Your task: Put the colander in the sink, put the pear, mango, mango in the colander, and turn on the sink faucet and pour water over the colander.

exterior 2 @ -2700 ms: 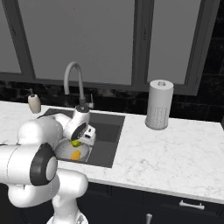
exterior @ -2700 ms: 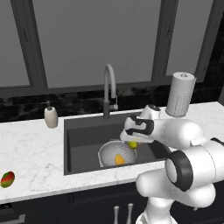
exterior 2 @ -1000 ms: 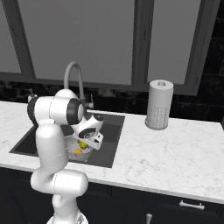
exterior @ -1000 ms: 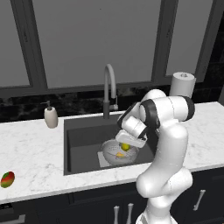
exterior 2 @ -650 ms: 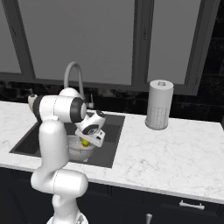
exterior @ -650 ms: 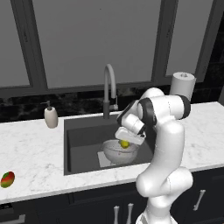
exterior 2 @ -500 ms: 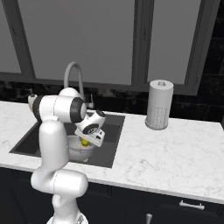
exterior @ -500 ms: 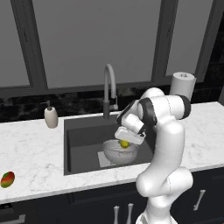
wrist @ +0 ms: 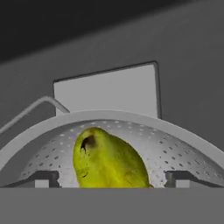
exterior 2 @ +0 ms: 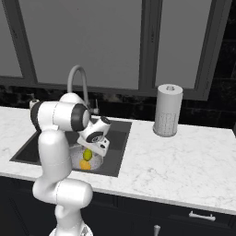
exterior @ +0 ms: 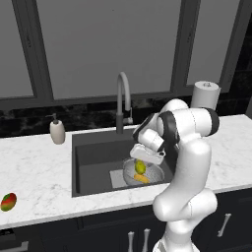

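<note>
We are observing the gripper (exterior: pixel 141 163) hanging over the colander (exterior: pixel 157 173), which is sitting in the sink (exterior: pixel 93 162) on the lighter plate at the basin floor. The pear (exterior: pixel 140 167) is sitting between the two fingertips (wrist: pixel 41 178); we judge the fingers to be open, since there is a gap on each side of it, and the pear to be let go into the bowl. The orange-yellow mango (exterior: pixel 141 178) is lying in the colander directly beneath. We judge the hand is holding low over the bowl so that the fruit drops a short way and stays inside. In the hand view the pear's long axis is running roughly up and down the image, stem end at the top. The red and green mango (exterior: pixel 8 202) is lying on the counter (exterior: pixel 34 172), well apart, left of the sink. The sink faucet (exterior: pixel 124 101) is showing no stream.
</note>
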